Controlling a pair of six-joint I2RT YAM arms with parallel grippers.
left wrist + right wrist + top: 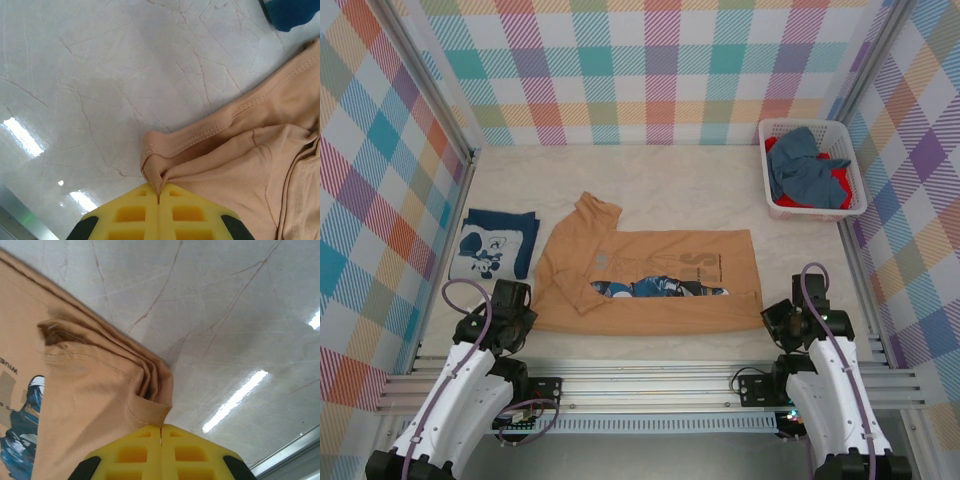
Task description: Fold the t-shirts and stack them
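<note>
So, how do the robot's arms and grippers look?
The left arm and right arm have white shells, black joints and a looping purple cable each. The left gripper and right gripper are yellow, with rectangular cut-outs.

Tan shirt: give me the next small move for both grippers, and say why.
Probably open both grippers and release the pinched corners, to leave the fold laid down. The left gripper and right gripper are each shut on a near corner of the tan shirt, which lies spread wide on the table with its print partly showing.
</note>
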